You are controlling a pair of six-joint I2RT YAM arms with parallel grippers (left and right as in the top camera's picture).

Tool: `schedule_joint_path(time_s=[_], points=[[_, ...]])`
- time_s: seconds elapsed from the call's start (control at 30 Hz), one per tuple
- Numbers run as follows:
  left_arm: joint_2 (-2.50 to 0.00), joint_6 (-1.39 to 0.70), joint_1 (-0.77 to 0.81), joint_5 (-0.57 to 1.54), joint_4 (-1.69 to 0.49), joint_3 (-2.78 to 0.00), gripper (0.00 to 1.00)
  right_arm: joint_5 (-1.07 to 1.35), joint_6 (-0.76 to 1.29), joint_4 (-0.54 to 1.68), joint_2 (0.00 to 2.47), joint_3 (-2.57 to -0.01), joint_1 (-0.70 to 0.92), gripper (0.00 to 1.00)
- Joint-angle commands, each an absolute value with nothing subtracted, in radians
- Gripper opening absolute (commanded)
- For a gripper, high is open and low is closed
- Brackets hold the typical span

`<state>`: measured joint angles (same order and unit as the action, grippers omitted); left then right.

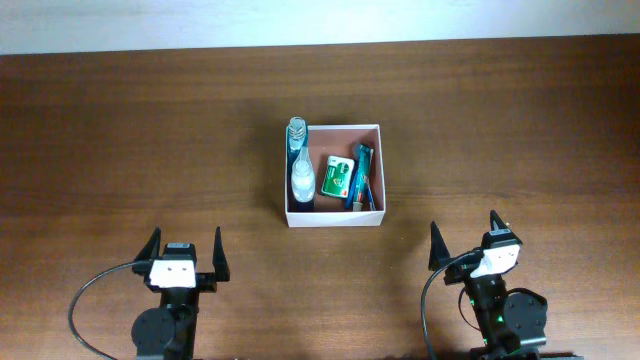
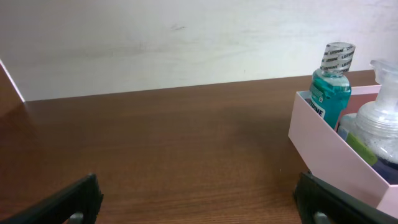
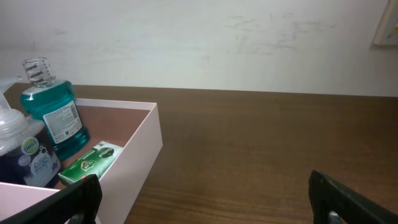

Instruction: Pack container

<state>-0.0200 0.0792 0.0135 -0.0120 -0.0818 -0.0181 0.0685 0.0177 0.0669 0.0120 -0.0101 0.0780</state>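
Observation:
The container (image 1: 333, 217) is a square white-walled box with a pinkish-brown inside, in the middle of the table. Inside it lie a teal mouthwash bottle (image 1: 297, 135), a clear pump bottle (image 1: 302, 181), a green packet (image 1: 338, 177) and a blue tube (image 1: 361, 175). My left gripper (image 1: 186, 254) stands open near the front edge, left of the box, nothing between its fingers. My right gripper (image 1: 467, 240) is open at the front right, also empty. The left wrist view has the container (image 2: 329, 149) at its right; the right wrist view has the container (image 3: 142, 155) at its left.
Dark wooden table (image 1: 130, 140) all around the box. A pale wall (image 2: 155, 43) runs behind the table's far edge. Black cables (image 1: 85, 300) loop beside both arm bases at the front.

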Motion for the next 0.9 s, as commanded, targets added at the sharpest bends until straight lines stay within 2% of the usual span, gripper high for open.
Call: schedule_joint_path(time_s=[0.0, 0.87], points=[[-0.006, 0.100, 0.012, -0.015, -0.082, -0.009, 1.00, 0.067, 0.015, 0.072, 0.003, -0.006, 0.070, 0.99], [-0.023, 0.100, 0.012, -0.015, -0.083, -0.009, 1.00, 0.067, 0.015, 0.072, 0.003, -0.006, 0.070, 0.99]])
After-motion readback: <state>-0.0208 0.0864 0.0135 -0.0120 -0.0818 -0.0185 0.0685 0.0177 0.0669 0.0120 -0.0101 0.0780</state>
